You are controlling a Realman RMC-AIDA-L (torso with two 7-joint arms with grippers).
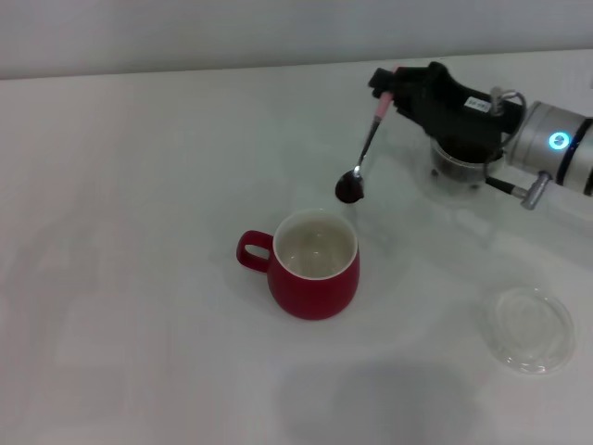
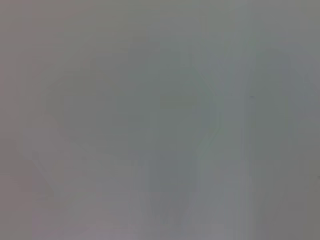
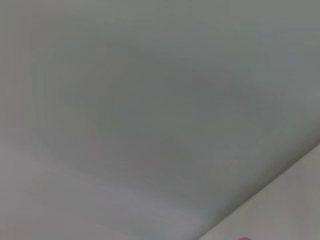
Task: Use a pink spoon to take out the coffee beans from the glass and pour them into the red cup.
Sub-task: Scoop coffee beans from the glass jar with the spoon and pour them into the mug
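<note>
Right gripper (image 1: 387,88) fingers clamped on pale pink spoon (image 1: 367,146); dark coffee beans (image 1: 349,188) in bowl, just beyond rounded dark red ceramic cup (image 1: 313,262); clear glass (image 1: 457,163) farther beyond cup.

The red cup (image 1: 314,264) stands left of the glass (image 1: 456,165), apparently nearer.

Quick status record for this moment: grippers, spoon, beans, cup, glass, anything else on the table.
right gripper: shut on the pink spoon's handle, above the table behind and to the right of the red cup
left gripper: not in view
pink spoon: hanging bowl-down, bowl just beyond the cup's far rim
coffee beans: dark load in the spoon bowl, not yet tipped
red cup: upright, handle toward robot's left, inside looks empty
glass: partly hidden behind the right arm, dark contents
clear dish: flat on the table, front right
</note>
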